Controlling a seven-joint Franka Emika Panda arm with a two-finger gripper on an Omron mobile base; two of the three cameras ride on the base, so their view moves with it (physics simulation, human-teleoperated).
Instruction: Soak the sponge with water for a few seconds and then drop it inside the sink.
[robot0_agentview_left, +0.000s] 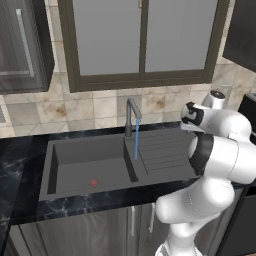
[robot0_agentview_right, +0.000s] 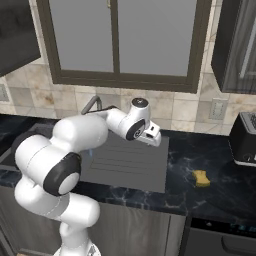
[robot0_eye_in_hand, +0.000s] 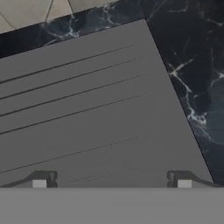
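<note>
1. While water (robot0_agentview_left: 136, 146) runs in a thin pale-blue stream from the faucet (robot0_agentview_left: 131, 113), the sponge (robot0_agentview_right: 201, 178) lies on the black counter (robot0_agentview_right: 210, 155), well right of the sink (robot0_agentview_left: 90, 160).
2. That stream lands just right of the basin's edge, on the ribbed drainboard (robot0_agentview_right: 131, 160).
3. A red drain mark (robot0_agentview_left: 93, 183) shows on the basin floor.
4. Above the drainboard the hand (robot0_eye_in_hand: 111, 183) hangs with its two fingers set wide apart and nothing between them.
5. Seen from the hand, the drainboard's ribs run beneath the fingertips (robot0_eye_in_hand: 39, 183), with counter to the right and tile at the top.
6. A dark toaster (robot0_agentview_right: 244, 137) stands on the counter at the far right, near the sponge but apart from it.
7. A window (robot0_agentview_left: 142, 37) sits behind the faucet.
</note>
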